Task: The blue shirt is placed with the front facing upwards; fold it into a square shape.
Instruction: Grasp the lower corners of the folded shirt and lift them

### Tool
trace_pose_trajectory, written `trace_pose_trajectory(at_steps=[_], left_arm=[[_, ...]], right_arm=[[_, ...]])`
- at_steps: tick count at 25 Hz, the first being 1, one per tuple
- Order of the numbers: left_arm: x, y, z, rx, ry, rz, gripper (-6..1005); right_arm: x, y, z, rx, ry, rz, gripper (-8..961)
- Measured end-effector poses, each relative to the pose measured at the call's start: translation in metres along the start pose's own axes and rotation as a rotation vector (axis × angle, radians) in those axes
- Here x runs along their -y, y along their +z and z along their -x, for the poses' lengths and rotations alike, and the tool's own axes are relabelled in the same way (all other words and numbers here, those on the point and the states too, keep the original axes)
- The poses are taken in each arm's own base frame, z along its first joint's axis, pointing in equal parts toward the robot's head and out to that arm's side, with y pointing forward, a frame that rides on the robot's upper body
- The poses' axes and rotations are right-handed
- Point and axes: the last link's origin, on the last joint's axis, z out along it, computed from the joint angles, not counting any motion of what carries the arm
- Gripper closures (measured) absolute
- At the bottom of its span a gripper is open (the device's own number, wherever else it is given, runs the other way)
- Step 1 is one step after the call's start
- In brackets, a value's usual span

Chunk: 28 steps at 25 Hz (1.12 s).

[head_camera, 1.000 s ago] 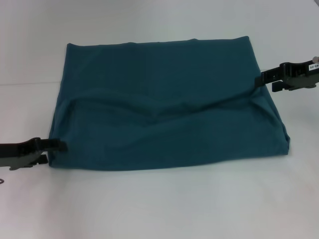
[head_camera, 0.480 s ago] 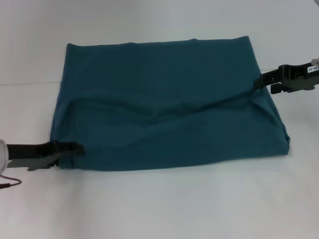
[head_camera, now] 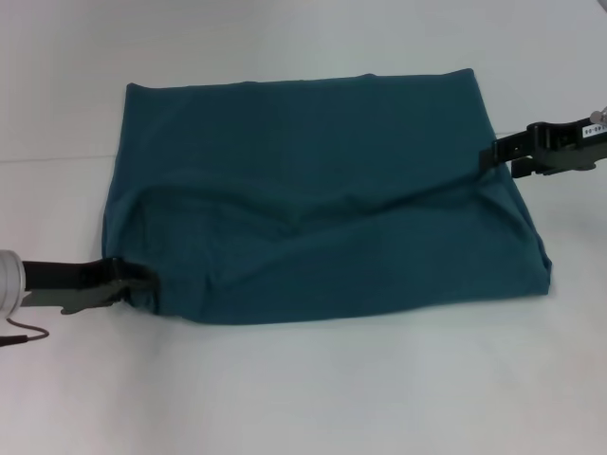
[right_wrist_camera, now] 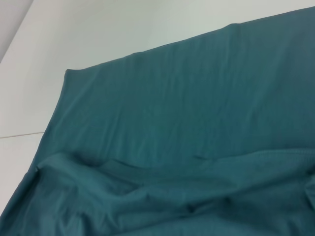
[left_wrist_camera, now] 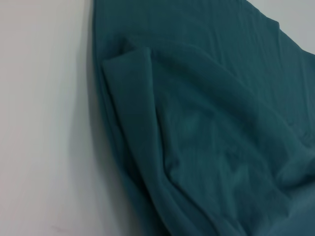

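The blue shirt [head_camera: 313, 199] lies folded into a rough rectangle on the white table, plain teal side up, with no lettering or collar showing. My left gripper [head_camera: 144, 279] is low at the shirt's near-left corner, its fingers closing on the bunched cloth there. The left wrist view shows a raised fold of that cloth [left_wrist_camera: 142, 98]. My right gripper [head_camera: 489, 155] is at the shirt's right edge, part open. A long crease runs from it across the shirt [right_wrist_camera: 197, 162].
The white table [head_camera: 303, 398] surrounds the shirt, with bare surface at the front and on both sides. A thin seam line [head_camera: 47, 159] crosses the table at the left behind the shirt.
My left gripper has moved right into the shirt's near-left corner, and that corner has bunched inward. The right gripper has held still at the right edge.
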Motion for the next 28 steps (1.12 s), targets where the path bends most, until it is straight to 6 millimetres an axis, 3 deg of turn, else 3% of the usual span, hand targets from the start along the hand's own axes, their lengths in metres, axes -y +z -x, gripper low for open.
trace_pose_trajectory(at_steps=[3, 8, 14, 20, 28], left_arm=[[0.001, -0.002, -0.002, -0.004, 0.002, -0.005, 565], [0.003, -0.003, -0.004, -0.013, 0.005, -0.010, 806], [-0.002, -0.006, -0.005, -0.009, 0.014, 0.040, 944], [-0.011, -0.013, -0.011, -0.016, 0.016, 0.154, 945], [-0.002, -0.012, -0.008, -0.028, 0.001, 0.120, 945]], right_arm=[[-0.001, 0.000, -0.001, -0.008, -0.015, 0.006, 351], [-0.002, 0.001, -0.004, -0.022, -0.038, 0.016, 354], [-0.002, 0.000, -0.010, -0.052, -0.060, 0.032, 358], [0.005, -0.009, -0.024, -0.095, -0.082, 0.057, 362], [0.043, -0.039, -0.039, -0.036, -0.021, 0.006, 367]])
